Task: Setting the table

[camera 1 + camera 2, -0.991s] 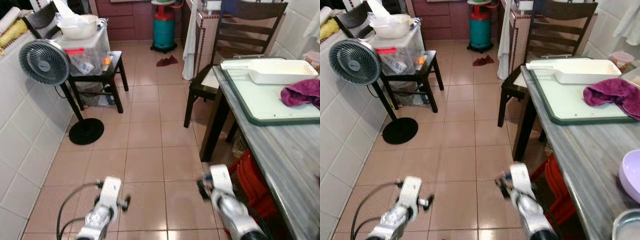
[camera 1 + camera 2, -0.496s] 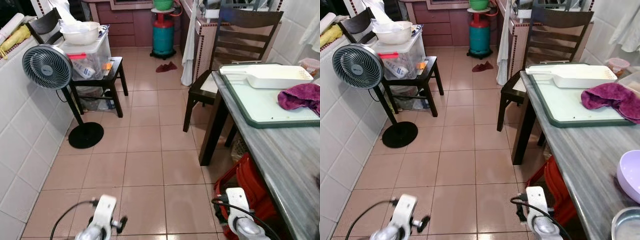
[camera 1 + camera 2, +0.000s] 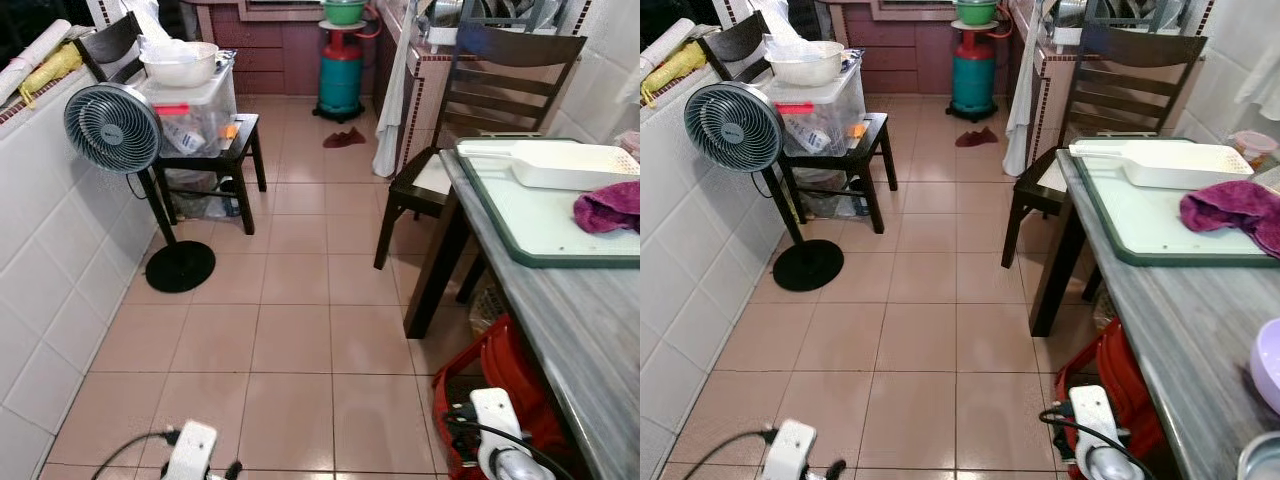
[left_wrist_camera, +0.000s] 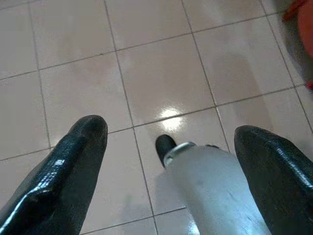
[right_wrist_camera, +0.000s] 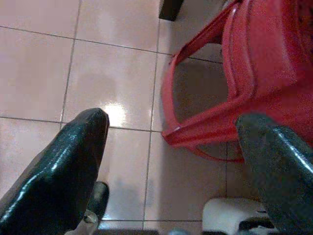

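Two pincers low over the floor, both spread wide and empty. Left pincer (image 4: 166,161) above bare pinkish floor tiles (image 4: 156,73), a silver leg with a black foot showing between its black fingers (image 4: 73,166). Right pincer (image 5: 171,166) hanging just beside a red plastic stool (image 5: 254,83) tucked under the bench edge, fingers (image 5: 63,166) clear of it.

Outward along the right: grey marble bench (image 3: 1180,340), carrying a white tray with a green rim (image 3: 1140,225). On the tray, a white slotted scoop-like dish (image 3: 1175,165) at the far end and a crumpled purple cloth (image 3: 1235,210) near the right edge. Nearer on the bench, part of a lilac bowl (image 3: 1270,365) and the rim of a metal dish (image 3: 1262,462) at the corner. Small lidded pot (image 3: 1248,146) beyond the tray by the wall.

Dark wooden chair (image 3: 480,100) pushed up at the bench's far end, partly closing the passage. Across the floor on the left, a standing fan (image 3: 113,128) on a round black base beside the white-tiled wall (image 3: 50,260), then a black chair bearing a clear storage box (image 3: 195,110) topped by a white bowl (image 3: 180,62). At the far end, a green gas cylinder (image 3: 341,80), a hanging white towel (image 3: 393,95), and a dark red rag (image 3: 345,138) on the tiles.
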